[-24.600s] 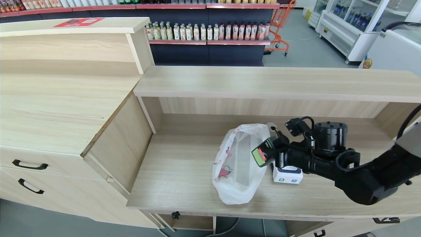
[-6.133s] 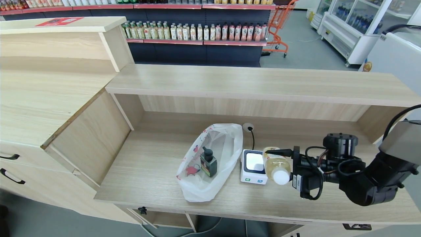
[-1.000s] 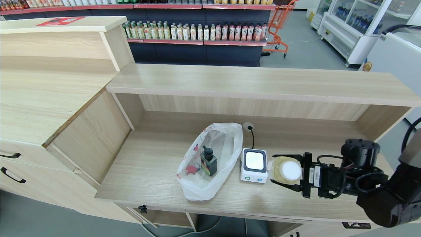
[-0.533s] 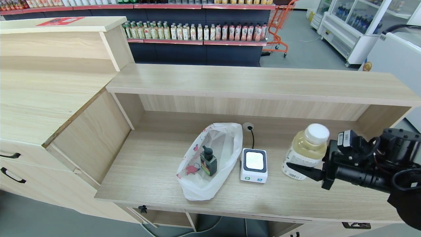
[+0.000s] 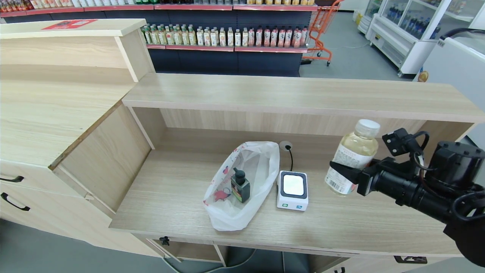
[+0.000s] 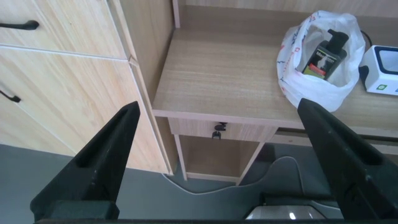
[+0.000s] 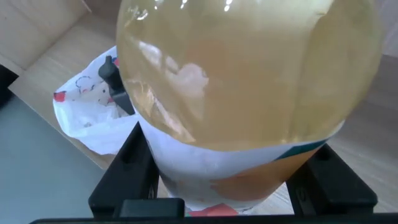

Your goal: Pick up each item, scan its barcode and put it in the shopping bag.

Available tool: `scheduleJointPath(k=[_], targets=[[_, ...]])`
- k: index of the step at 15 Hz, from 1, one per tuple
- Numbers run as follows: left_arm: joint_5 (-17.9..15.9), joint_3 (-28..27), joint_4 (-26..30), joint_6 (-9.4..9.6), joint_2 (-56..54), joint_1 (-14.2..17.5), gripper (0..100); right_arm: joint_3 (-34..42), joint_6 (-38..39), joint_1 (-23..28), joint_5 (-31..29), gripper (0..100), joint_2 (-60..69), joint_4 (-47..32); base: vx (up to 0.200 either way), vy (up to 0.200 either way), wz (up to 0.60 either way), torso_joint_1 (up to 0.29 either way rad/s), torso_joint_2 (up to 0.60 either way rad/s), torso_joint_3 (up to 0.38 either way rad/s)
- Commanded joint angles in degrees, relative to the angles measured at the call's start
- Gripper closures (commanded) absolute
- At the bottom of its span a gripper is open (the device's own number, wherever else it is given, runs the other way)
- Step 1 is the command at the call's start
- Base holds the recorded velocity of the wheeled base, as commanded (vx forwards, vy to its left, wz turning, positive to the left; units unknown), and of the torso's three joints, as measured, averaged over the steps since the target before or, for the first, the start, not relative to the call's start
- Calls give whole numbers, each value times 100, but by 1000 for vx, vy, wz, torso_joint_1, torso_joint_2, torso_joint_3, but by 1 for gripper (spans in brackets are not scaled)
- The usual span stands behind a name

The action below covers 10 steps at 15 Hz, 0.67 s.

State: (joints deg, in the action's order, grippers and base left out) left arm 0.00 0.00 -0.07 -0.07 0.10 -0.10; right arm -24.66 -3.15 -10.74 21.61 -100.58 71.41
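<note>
- The right gripper [image 5: 345, 170] is clamped on the drink bottle [image 5: 354, 153], one black finger across the lower label and the other behind it. In the right wrist view the gripper [image 7: 227, 186] has a finger on each side of the bottle [image 7: 249, 93] at its white label.
- The bottle is clear with pale yellow liquid and a white cap. It is nearly upright, cap uppermost and leaning slightly toward the bench's back wall.
- It is over the right part of the bench [image 5: 178, 193], between the front edge and the back wall. Its base is clear of the wood.
- A barcode shows low on the label, on the side turned toward the front edge.
- The white scanner [image 5: 292, 190] lies flat on the bench, left of the bottle and apart from it, with its window facing up. A black cable runs from it to a round socket [image 5: 285, 145] by the back wall.
- The shopping bag [image 5: 265, 163] lies open just beside the scanner's left side, at the middle of the bench, its closed end near the front edge.
- A dark pump bottle [image 5: 240, 186] stands inside the bag.
- The left gripper [image 6: 217, 162] hangs off the bench's front left corner with its fingers spread wide and nothing between them.
</note>
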Motion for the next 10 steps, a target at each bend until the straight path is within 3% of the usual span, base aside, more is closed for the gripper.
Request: scheduleJointPath(k=[1, 3, 6, 8, 10], targets=[[0, 0, -1, -1, -1, 1, 0, 14, -37, -139, 1, 100, -93, 13, 0, 0, 0, 0, 0, 0], [0, 0, -1, -1, 8, 1, 0, -21, -125, -156, 18, 100, -216, 162, 0, 0, 0, 0, 0, 0], [0, 0, -1, 7, 8, 1, 0, 23, -151, -192, 27, 100, -594, 1033, 0, 0, 0, 0, 0, 0], [0, 0, -1, 42, -1, 1, 0, 40, -151, -192, 27, 100, -647, 1085, 0, 0, 0, 0, 0, 0], [0, 0, -1, 42, 8, 1, 0, 58, -151, -192, 27, 100, -699, 1085, 0, 200, 0, 7, 0, 5]])
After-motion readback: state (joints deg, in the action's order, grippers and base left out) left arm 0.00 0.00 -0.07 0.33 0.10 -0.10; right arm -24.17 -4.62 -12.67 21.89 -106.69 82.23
